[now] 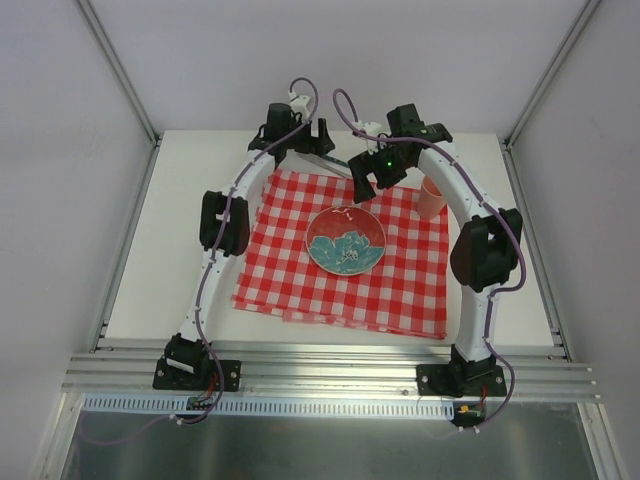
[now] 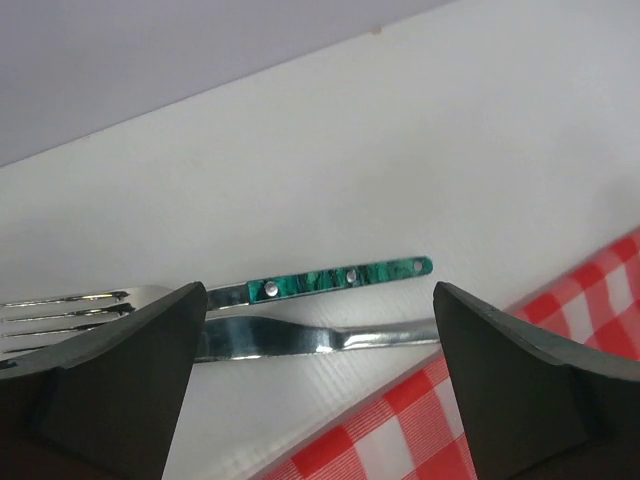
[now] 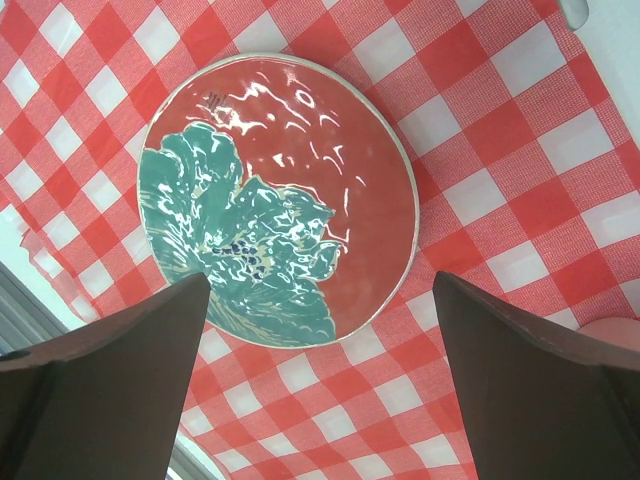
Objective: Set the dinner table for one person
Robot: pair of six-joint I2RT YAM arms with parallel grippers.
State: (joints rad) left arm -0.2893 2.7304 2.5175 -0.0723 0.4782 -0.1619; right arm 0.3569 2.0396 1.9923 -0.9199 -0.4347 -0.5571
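Plate (image 1: 346, 240) centred on the cloth (image 1: 290, 285), cup (image 1: 431, 198) near; green-handled fork and metal knife wait on bare surface (image 1: 170, 270) under released left claw (image 2: 320, 310); right claw (image 3: 322, 290) released too

Flowered plate (image 1: 346, 241) sits on checked cloth (image 1: 300, 275), pink cup (image 1: 431, 198) at its corner; green-handled fork and metal knife lie beside.

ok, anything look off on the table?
The cloth sits skewed to the table edges. The green-handled fork and a metal knife lie on bare table past its far edge, not beside the plate. Nothing spilled or broken.
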